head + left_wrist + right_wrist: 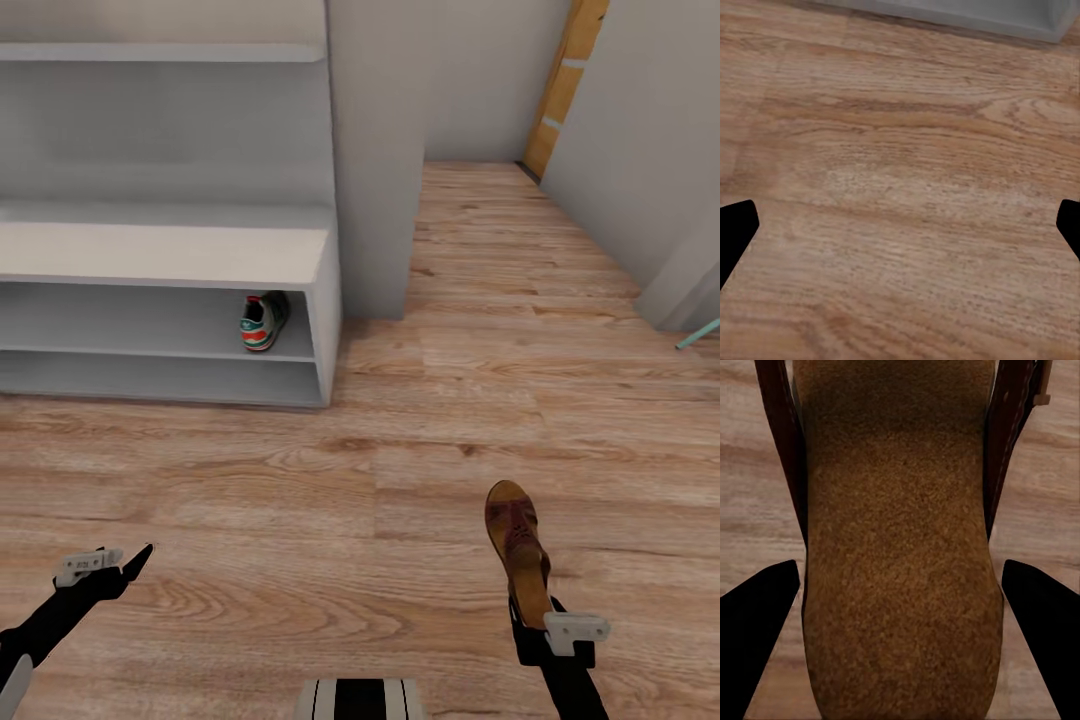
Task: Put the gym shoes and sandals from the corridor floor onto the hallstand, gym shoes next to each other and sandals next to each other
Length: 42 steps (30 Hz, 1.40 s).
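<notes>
The pale grey hallstand (160,250) stands at the left in the head view. One gym shoe (262,322), cream with green stripes and an orange-red heel, sits at the right end of its middle shelf, heel toward me. A dark brown sandal (518,555) is held above the corridor floor (400,470), and my right gripper (532,615) is shut on its heel end. Its tan insole (900,547) lies between the black fingers (757,637). My left gripper (125,562) hangs open low over bare planks (900,187). The other shoe and the other sandal are out of view.
A grey wall pillar (375,150) rises just right of the hallstand. The corridor runs back to an orange door (565,80), with a grey wall (640,130) along the right. A thin teal object (697,337) pokes in at the right edge.
</notes>
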### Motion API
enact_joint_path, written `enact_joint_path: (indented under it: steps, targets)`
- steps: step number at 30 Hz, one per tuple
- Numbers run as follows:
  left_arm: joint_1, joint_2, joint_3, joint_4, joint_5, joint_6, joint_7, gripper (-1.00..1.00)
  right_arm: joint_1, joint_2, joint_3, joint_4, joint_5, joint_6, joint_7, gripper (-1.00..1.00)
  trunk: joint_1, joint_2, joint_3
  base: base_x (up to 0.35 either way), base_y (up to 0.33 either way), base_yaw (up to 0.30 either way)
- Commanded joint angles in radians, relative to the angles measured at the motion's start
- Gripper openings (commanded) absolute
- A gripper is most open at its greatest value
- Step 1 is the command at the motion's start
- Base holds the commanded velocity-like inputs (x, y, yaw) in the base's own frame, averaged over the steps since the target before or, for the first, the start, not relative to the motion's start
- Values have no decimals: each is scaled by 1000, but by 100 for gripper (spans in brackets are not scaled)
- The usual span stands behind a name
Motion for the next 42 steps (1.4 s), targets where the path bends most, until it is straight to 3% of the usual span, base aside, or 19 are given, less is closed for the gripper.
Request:
enact_joint_path:
  steps: [1, 16, 32, 42]
  targets:
    - [-1, 0, 1, 2, 6, -1, -6, 100, 0, 1, -3, -1, 10, -2, 1, -100, 0, 0, -1, 0, 279, 0]
    - [-1, 1, -1, 2, 6, -1, -6, 100, 2, 4, -2, -3, 10, -2, 0, -100, 0, 0, -1, 0, 259, 0]
    - [-1, 0, -1, 3, 4, -1, -6, 100, 2, 4, -2, -3, 10, -2, 0, -100, 0, 0, -1, 0, 31, 0]
    - [-1, 0, -1, 3, 4, -1, -6, 100, 2, 4, -2, -3, 10, -2, 0, -100, 0, 0, -1, 0, 170, 0]
